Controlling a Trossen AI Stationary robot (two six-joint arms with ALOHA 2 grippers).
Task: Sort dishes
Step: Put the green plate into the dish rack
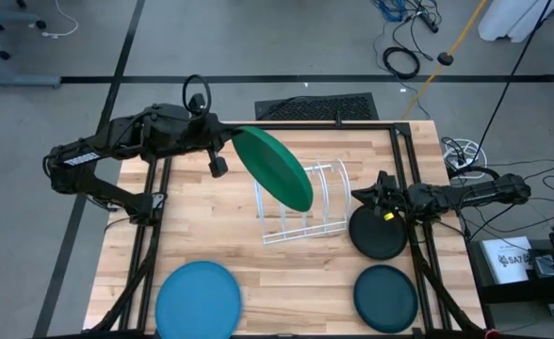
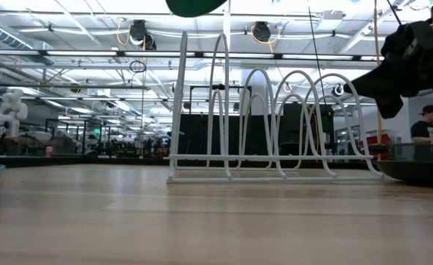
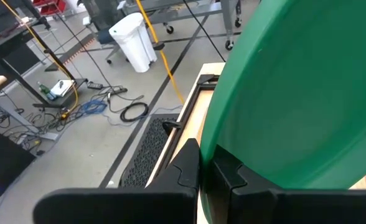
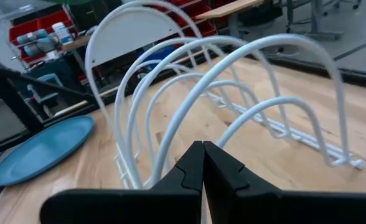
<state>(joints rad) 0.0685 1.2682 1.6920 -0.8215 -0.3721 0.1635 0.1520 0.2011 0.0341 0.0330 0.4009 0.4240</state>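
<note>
My left gripper [image 1: 226, 143] is shut on the large green plate [image 1: 275, 168], which hangs tilted in the air above the white wire rack [image 1: 305, 202]. The plate's lower edge shows at the top of the low view [image 2: 194, 6]. My right gripper [image 1: 379, 193] is shut and empty, raised above the far rim of the smaller black plate [image 1: 376, 235], which lies flat on the table right of the rack. The light blue plate [image 1: 197, 299] and the dark teal plate [image 1: 386, 297] lie flat near the front edge. My left gripper pinches the green plate's rim [image 3: 223, 149] between its two fingers, at the plate's far-left end. The fingers [image 3: 189, 168] come about level from the table's far left. The plate is lifted clear and steeply tilted, reaching out over the rack.
The rack [image 2: 275, 125] stands in the table's middle with several arched wires; its slots hold nothing. Dark rails [image 1: 404, 169] run along the table's left, right and far sides. A black mat [image 1: 317, 106] lies on the floor behind the table. A person [image 2: 428, 121] sits far off.
</note>
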